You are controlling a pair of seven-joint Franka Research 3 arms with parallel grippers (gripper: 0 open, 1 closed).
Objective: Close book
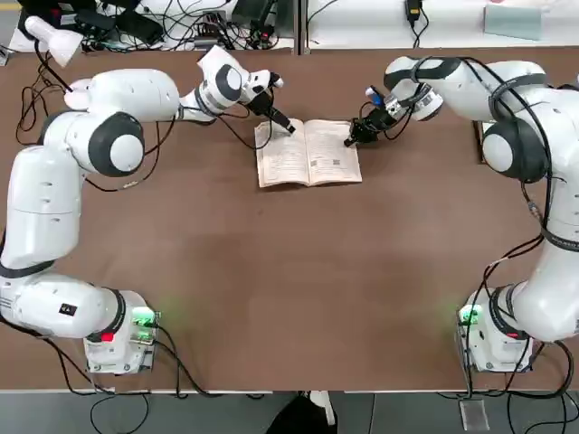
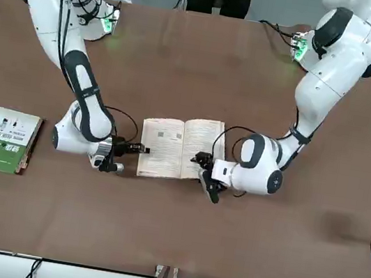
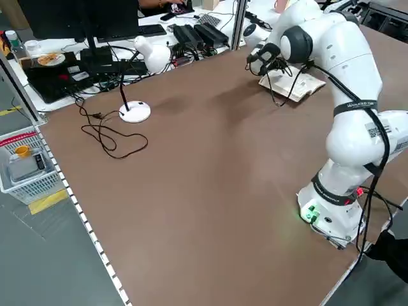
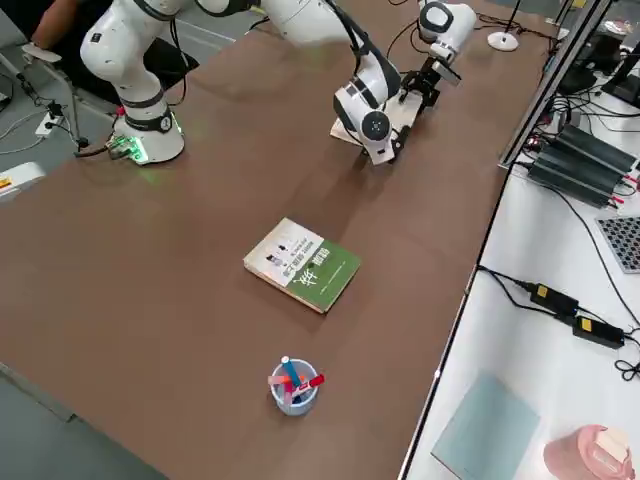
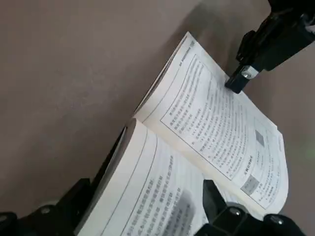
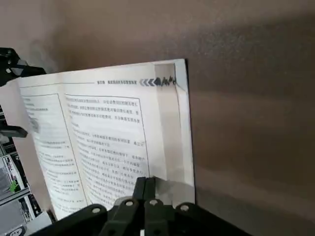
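Top view: the thin paperback book with cream text pages (image 1: 308,153) lies open, far-centre on the brown table (image 1: 298,289). The left hand (image 1: 288,126), fingers spread, straddles its left page's far edge. The right hand (image 1: 350,140), fingers pressed together, holds nothing and touches the right page's outer edge.

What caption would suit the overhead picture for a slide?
Two white robot arms meet at an open cream-paged paperback book, left claw and right claw at its far corners on the brown table.
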